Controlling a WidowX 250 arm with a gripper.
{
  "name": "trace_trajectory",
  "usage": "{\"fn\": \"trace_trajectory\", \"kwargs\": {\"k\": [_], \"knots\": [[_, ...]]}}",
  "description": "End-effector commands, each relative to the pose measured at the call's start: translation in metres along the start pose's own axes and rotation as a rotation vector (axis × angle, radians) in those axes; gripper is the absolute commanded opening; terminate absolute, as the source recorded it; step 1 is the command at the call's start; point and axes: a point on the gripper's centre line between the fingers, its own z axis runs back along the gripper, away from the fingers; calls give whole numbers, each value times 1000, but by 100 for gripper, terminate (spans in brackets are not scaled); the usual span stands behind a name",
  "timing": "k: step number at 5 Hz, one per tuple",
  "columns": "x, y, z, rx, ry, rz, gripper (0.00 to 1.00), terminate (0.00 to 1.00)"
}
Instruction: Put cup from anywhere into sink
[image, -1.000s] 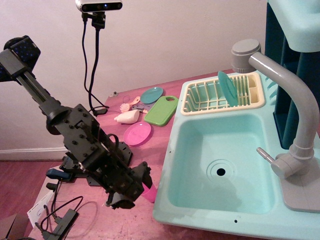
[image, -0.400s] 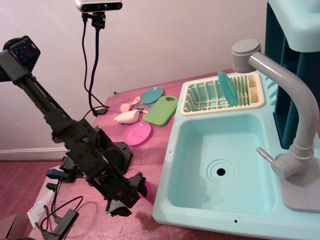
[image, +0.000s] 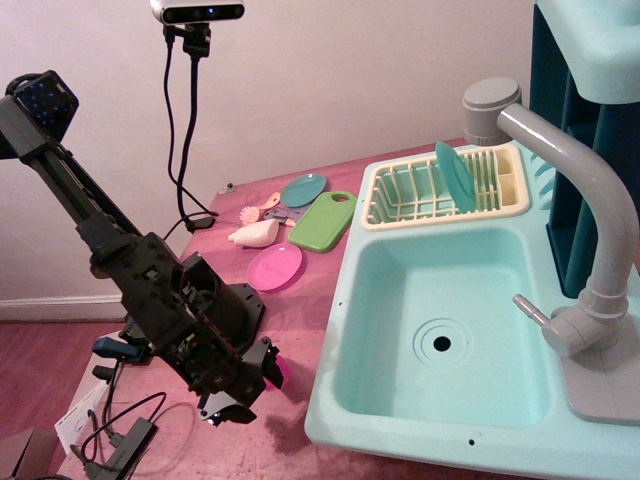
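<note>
At the lower left of the frame the black gripper (image: 262, 372) sits low over the reddish wooden table (image: 200, 440), with the arm running up toward the upper left corner. Only a small sliver of the cup (image: 281, 372) shows at the gripper's right edge: bright magenta-pink plastic, the rest hidden behind the black fingers. The fingers appear to be closed around it, though the contact itself is hidden, and whether the cup rests on the table or hangs clear of it cannot be told. The cup lies just left of the sink (image: 345, 420), outside the basin.

The sink is pale mint-turquoise with a rectangular basin, a round drain (image: 441, 343) and a tall grey faucet (image: 590, 200) at the right.

Farther back on the table lie a flat pink plate (image: 274, 266), a green cutting board (image: 325, 220), a cream-coloured bottle-like piece (image: 254, 234) and a small teal plate (image: 303, 189). Behind the basin a cream dish rack (image: 440, 190) holds an upright teal plate (image: 456, 176). At the top left a camera (image: 197, 12) stands on a stalk.
</note>
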Motion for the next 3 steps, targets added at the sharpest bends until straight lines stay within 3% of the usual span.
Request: {"fn": "trace_trajectory", "kwargs": {"k": [1,3], "knots": [[1,4,11,-15,-3,-67,0,0],[13,20,8,-33,28,-242,0,0]]}}
